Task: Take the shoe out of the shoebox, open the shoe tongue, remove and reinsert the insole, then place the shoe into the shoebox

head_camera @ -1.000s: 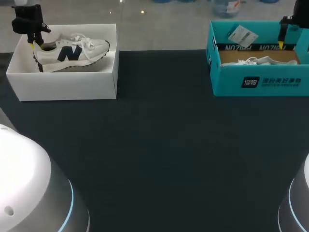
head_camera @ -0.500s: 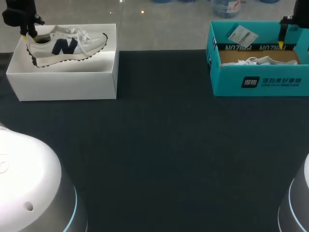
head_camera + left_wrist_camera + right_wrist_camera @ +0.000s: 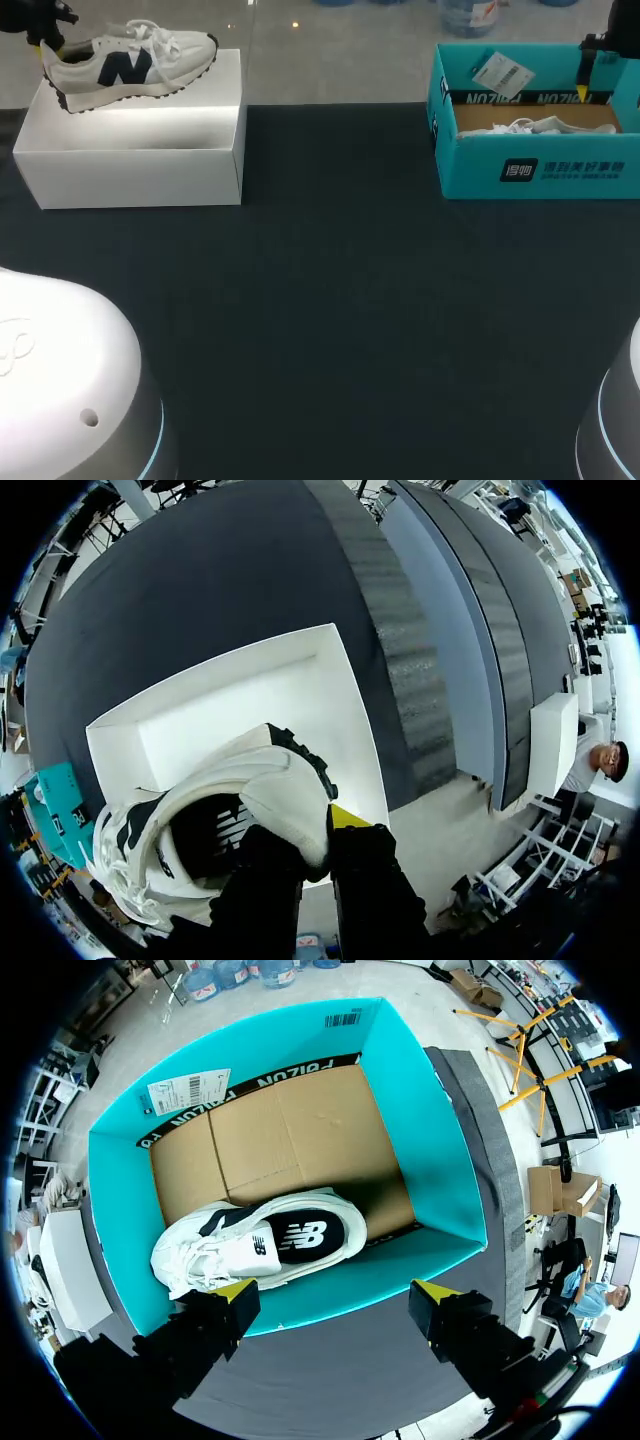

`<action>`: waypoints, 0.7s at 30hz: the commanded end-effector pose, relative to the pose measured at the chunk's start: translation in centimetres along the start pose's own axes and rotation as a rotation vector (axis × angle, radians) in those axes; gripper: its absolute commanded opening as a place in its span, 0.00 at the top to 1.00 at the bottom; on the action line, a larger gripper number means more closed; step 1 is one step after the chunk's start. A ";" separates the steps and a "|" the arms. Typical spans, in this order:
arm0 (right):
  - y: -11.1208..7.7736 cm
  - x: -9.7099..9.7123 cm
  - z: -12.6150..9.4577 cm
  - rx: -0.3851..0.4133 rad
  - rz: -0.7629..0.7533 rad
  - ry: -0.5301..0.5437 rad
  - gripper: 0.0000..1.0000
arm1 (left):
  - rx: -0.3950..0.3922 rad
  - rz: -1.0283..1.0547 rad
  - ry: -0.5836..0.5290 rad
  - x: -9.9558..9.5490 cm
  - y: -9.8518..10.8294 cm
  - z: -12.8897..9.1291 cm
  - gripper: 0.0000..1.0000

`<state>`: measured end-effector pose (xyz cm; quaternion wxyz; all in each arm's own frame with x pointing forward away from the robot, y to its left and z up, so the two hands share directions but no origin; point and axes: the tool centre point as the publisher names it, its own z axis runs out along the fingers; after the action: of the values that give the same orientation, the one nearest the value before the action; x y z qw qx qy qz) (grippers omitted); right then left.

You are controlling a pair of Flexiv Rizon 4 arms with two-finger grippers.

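Pinching the heel of the white sneaker (image 3: 265,780) between both fingers, the left gripper (image 3: 318,828) is holding it in the air above the open white shoebox (image 3: 130,165). The dark table mat (image 3: 340,300) is spreading between the boxes. The right gripper (image 3: 335,1295) is hovering, fingers wide apart, over the teal shoebox (image 3: 440,1170), where a second sneaker (image 3: 260,1245) is lying.

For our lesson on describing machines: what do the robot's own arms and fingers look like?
The left arm and right arm have smooth, rounded white-grey shells, each with a thin light-blue ring. The left gripper and right gripper are black, their blocky fingers tipped bright yellow.
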<state>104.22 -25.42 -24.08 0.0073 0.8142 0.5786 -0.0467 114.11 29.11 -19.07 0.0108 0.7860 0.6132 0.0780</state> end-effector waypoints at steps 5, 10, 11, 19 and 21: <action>-0.1 0.0 0.0 -0.001 0.000 0.001 0.00 | -0.091 -0.030 0.020 -0.4 -0.1 -4.9 1.00; -0.1 0.0 0.0 -0.001 0.000 0.001 0.00 | -0.120 -0.039 0.037 -0.6 0.4 -7.0 1.00; -0.1 0.0 0.0 -0.001 0.000 0.001 0.00 | -0.118 -0.040 0.033 -0.6 0.5 -7.3 1.00; -0.1 0.0 0.0 -0.001 0.000 0.001 0.00 | -0.123 -0.038 0.028 -1.7 0.4 -8.5 1.00; -0.1 0.0 0.0 -0.001 0.000 0.001 0.00 | -0.112 -0.031 0.009 -2.1 0.2 -8.8 1.00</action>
<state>104.22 -25.44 -24.08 0.0074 0.8143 0.5785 -0.0467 113.20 26.58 -11.08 0.0524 0.7732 0.6207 0.1187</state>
